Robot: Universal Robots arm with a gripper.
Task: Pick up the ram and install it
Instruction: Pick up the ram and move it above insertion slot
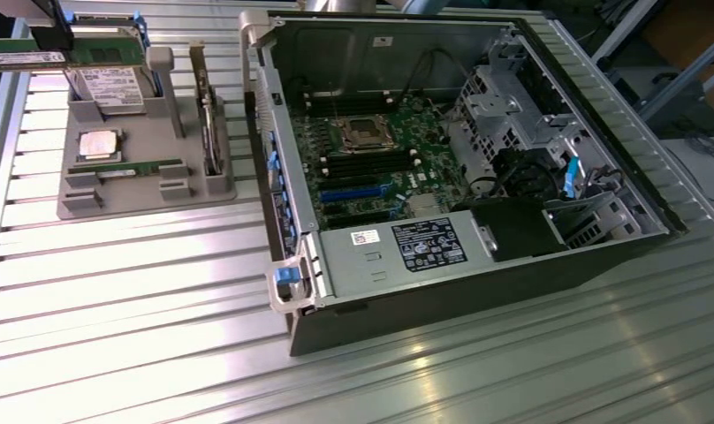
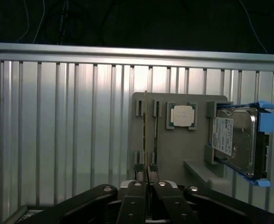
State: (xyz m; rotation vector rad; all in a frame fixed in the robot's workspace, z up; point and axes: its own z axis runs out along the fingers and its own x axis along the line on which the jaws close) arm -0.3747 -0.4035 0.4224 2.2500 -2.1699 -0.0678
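The gripper [image 2: 147, 176] hangs with fingers [image 2: 135, 198] clamped close.

The ram [image 1: 27, 56] is a long, narrow green board with a white label. It sits clamped in my pincer [image 1: 52, 37], held in the air over the far end of the grey holder [image 1: 86, 199], at the exterior view's upper left, its long side roughly level. From my wrist it [image 2: 146, 135] shows edge-on, a thin strip running straight out from between my closed fingertips.
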